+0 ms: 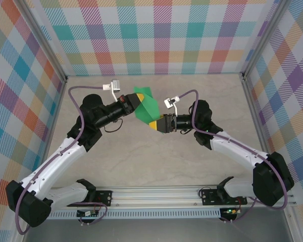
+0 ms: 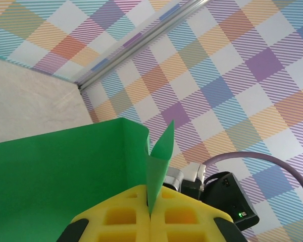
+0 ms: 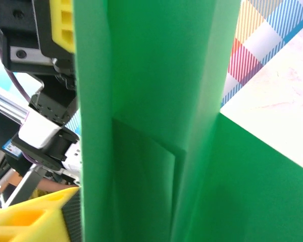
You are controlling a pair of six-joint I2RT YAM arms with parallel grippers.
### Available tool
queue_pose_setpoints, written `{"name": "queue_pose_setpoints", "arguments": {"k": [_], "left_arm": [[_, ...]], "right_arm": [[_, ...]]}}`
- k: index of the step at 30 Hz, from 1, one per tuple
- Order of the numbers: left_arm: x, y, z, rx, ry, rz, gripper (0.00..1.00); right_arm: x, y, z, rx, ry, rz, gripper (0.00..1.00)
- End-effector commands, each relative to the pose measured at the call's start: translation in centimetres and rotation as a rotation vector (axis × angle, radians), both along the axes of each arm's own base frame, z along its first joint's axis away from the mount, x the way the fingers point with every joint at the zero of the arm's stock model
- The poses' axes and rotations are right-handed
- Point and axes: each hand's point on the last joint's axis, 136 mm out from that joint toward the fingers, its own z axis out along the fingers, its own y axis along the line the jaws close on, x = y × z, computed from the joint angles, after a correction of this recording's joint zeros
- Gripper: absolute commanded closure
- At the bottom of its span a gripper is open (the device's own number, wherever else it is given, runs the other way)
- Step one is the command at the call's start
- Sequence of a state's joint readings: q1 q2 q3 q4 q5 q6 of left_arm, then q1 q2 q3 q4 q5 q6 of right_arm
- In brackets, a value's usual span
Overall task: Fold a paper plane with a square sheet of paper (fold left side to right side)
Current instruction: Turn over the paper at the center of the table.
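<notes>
A: Starting with the green paper point(image 1: 145, 107). Where?

B: Held up off the counter point(image 1: 141, 166), about mid-cell, between the left hand point(image 1: 140, 97) and the right hand point(image 1: 153, 124). From the top camera, a slanted strip: upper end toward the far left, lower end toward the near right.

A: And the left hand?

B: Closed, pinching the upper end of the paper. From the left wrist camera, yellow pads point(image 2: 116, 217) pressed together, with a thin upright flap of green rising out of the seam between them. Beside that flap, a broad green panel stretching away to the left.

A: Flat or folded?

B: Folded in places. From the right wrist camera, overlapping layers and a slanted crease edge across the paper, standing nearly vertical right in front of the lens.

A: Right hand, then?

B: Still open, closing on the lower corner; in the top view, yellow tips right at the green edge. Up close, one yellow pad point(image 3: 30, 222) at lower left against the paper; the other pad hidden behind it.

A: Anything else around?

B: Plaid walls point(image 1: 156, 35) on three sides. An aluminium rail point(image 1: 161, 194) along the near edge, with both arm bases bolted on.
</notes>
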State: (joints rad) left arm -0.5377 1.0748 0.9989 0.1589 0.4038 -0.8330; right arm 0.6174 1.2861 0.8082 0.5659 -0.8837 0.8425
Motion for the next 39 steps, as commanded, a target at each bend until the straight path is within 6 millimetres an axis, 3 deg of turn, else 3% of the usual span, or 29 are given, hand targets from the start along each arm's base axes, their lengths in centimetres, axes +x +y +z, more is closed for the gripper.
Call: {"name": "queue_pose_setpoints", "arguments": {"k": [1,7,10,12,16,20,26,30,32,35,39], "left_arm": [[0.0,-0.2,-0.1,-0.011,0.000,-0.019,1.00],[0.4,-0.6,-1.0,0.011,0.020,-0.025,0.97],[0.4,-0.3,-1.1,0.039,0.019,-0.010,0.87],[0.3,0.2,-1.2,0.070,0.009,0.012,0.73],[-0.1,2.4,-1.0,0.164,-0.017,0.107,0.35],[-0.2,6.0,-1.8,0.283,-0.016,0.278,0.14],[-0.9,12.0,-2.6,0.381,-0.009,0.547,0.09],[-2.0,15.5,-2.6,0.380,-0.014,0.696,0.09],[-2.5,16.9,-2.8,0.385,-0.002,0.753,0.09],[-3.0,18.2,-3.1,0.393,0.016,0.808,0.08],[-3.3,18.9,-3.3,0.414,0.033,0.834,0.06]], "right_arm": [[-0.6,-0.2,2.6,0.039,-0.087,-0.004,0.41],[-0.9,-0.8,2.5,-0.002,-0.108,-0.033,0.68],[-0.9,-1.1,1.8,-0.042,-0.108,-0.049,0.76],[-0.8,-1.3,1.1,-0.080,-0.105,-0.067,0.80],[0.2,-2.1,-2.2,-0.273,-0.084,-0.138,0.85],[1.3,-4.2,-6.5,-0.545,-0.096,-0.239,0.88],[2.2,-8.5,-12.1,-1.136,-0.291,-0.393,0.87],[3.4,-11.1,-13.2,-1.561,-0.484,-0.503,0.86],[4.1,-11.6,-13.2,-1.726,-0.571,-0.542,0.86],[4.9,-10.7,-13.8,-1.913,-0.707,-0.536,0.85],[6.2,-9.3,-16.0,-2.132,-0.850,-0.468,0.84]]}}
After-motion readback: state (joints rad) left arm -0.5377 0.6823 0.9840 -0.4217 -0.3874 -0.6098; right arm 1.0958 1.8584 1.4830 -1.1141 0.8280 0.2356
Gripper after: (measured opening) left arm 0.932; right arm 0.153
